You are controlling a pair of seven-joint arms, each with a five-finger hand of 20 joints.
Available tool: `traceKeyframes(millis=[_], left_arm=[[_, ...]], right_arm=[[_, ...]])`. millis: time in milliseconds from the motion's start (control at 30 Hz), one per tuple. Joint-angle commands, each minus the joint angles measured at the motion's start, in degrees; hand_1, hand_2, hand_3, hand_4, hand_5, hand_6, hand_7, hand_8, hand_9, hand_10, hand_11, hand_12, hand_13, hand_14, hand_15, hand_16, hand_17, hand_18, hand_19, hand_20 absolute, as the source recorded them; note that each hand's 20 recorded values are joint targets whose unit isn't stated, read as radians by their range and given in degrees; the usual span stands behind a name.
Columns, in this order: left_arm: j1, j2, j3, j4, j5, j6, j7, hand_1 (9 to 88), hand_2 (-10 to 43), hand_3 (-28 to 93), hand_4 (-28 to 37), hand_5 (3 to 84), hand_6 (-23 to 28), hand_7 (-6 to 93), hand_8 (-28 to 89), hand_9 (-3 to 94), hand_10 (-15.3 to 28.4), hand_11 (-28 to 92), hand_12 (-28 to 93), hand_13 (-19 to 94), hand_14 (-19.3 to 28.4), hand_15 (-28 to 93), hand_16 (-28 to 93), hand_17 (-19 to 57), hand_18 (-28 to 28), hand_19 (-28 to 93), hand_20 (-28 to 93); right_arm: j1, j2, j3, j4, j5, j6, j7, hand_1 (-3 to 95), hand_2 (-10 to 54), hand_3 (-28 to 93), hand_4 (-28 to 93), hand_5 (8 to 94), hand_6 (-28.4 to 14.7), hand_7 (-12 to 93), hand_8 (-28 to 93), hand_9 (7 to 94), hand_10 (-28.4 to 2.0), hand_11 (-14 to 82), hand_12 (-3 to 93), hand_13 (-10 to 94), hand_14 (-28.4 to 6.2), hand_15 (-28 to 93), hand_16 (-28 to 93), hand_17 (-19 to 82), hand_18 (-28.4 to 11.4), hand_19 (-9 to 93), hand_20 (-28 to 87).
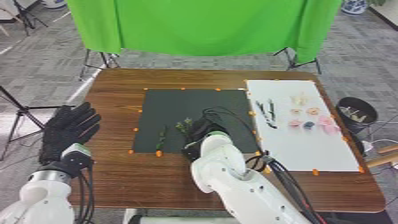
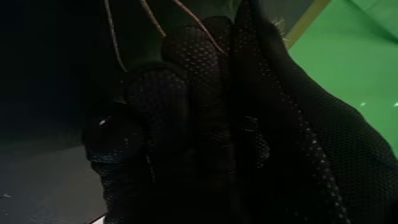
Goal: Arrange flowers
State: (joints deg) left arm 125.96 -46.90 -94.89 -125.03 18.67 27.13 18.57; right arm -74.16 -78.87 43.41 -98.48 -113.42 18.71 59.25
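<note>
Flowers (image 1: pixel 328 125) lie on the white sheet (image 1: pixel 293 155), at the right of the tabletop (image 1: pixel 133 182). They look light, soft and fragile, so I would take them low, by the stem where there is one, and not press the petals. The green sprig (image 1: pixel 161 137) lies on the dark mat (image 1: pixel 164 102), left of the sheet; it should be light also, a little stiff, and thin enough to roll away. A gentle pinch at its bare far part seems best. A second sprig (image 1: pixel 182 126) is just beside the right robot hand (image 1: pixel 209 126), over the mat; whether this hand grips something, I cannot tell. The left robot hand (image 1: pixel 71 125) is open, at the left edge.
</note>
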Motion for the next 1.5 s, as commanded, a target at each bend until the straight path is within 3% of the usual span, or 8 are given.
traceKeyframes(millis=[33,267,400,833,967,1167,1300,1500], left_arm=[[1.12,-0.11,-0.41,-0.17,-0.23,0.08,0.67,27.3,16.5,70,-28.3,48.5,11.3,13.9,-8,39.2,17.1,23,10,27,17.6,41,-10,-6.8,16.5,44,6],[1.51,-0.22,-0.54,-0.04,2.04,0.11,0.82,27.2,16.3,70,-28.3,48.6,11.3,13.9,-8,39.1,17.1,23,10,27,17.6,41,-10,-6.8,16.5,44,6],[1.77,-0.22,-0.68,-0.02,2.02,-0.11,1.0,27.2,16.3,70,-28.3,48.5,11.3,13.9,-8,39.1,17.1,23,10,27,17.6,41,-10,-6.7,16.5,44,6],[2.64,-0.51,-1.21,-0.24,0.49,0.1,2.7,27.4,16.1,70,-28.3,48.5,11.3,13.9,-8,39.1,17.1,23,10,27,17.6,41,-10,-6.8,16.5,43,6],[2.88,-0.59,-1.38,-0.28,0.34,-0.01,2.94,27.4,16.1,70,-28.3,48.5,11.3,13.9,-8,39.1,17.1,23,10,27,17.6,41,-10,-6.8,16.5,43,6],[3.09,-0.7,-1.54,-0.31,-0.3,-0.09,3.35,27.4,16.0,70,-28.3,48.5,11.3,14.0,-8,39.1,17.2,24,10,27,17.6,41,-10,-6.7,16.5,43,6],[3.3,-0.92,-1.62,-0.32,-0.45,-0.09,3.53,27.5,16.0,70,-28.3,48.5,11.3,13.9,-8,39.2,17.2,24,10,27,17.6,41,-10,-6.7,16.5,43,6],[4.07,-1.98,-2.02,-0.55,-0.84,-0.78,4.26,27.6,16.1,70,-28.3,48.5,11.3,13.9,-8,39.2,17.2,24,10,27,17.6,42,-10,-6.7,16.5,43,6]], right_arm=[[-1.04,0.64,-1.57,-1.01,-0.89,-1.58,-0.35,47.9,-9.5,72,-21,77.2,-3.9,34,10,82.7,-14.0,33.6,35.4,75,-13.4,65,30,45,-24.4,93,35],[-0.98,1.88,-2.39,-2.51,-1.09,-1.94,-0.73,42.4,-9.5,71,-22,76.8,-4.4,30,10,81.1,-15.4,37.2,27.7,74,-13.9,64,29,45,-24.9,93,34],[-0.92,2.09,-2.56,-2.81,-1.02,-1.74,-0.41,38.7,-9.5,74,-22,76.7,-4.2,29,7,80.9,-15.5,37.2,27.2,74,-14.1,64,29,44,-25.2,93,34],[0.02,5.87,-6.29,-5.09,-10.93,-0.89,-6.51,37.7,-9.5,75,-23,75.7,-4.4,28,4,80.1,-15.8,36.8,26.8,74,-14.4,64,29,44,-25.4,93,33],[0.22,6.67,-6.57,-5.81,-14.94,-3.91,-8.37,34.5,-9.5,76,-22,75.2,-4.3,27,-11,79.5,-16.2,36.2,26.4,73,-14.4,64,29,44,-25.5,93,33],[-0.46,6.95,-5.6,-6.98,-15.95,-11.11,-8.96,33.0,-9.5,76,-23,74.0,-5.0,23,-12,78.4,-17.2,32.7,25.3,72,-14.6,63,29,43,-25.5,93,32],[-0.81,7.95,-6.11,-8.04,-17.27,-8.99,-9.61,31.6,-9.5,76,-22,72.6,-5.9,20,-11,77.1,-18.0,29.8,24.1,71,-15.0,62,29,42,-25.5,93,31],[-3.47,13.43,-0.69,-12.71,-17.57,-7.58,-10.27,27.0,3.3,76,-20,71.3,-6.4,19,-10,75.8,-19.0,26.8,22.7,71,-15.5,62,28,42,-25.3,93,31]])
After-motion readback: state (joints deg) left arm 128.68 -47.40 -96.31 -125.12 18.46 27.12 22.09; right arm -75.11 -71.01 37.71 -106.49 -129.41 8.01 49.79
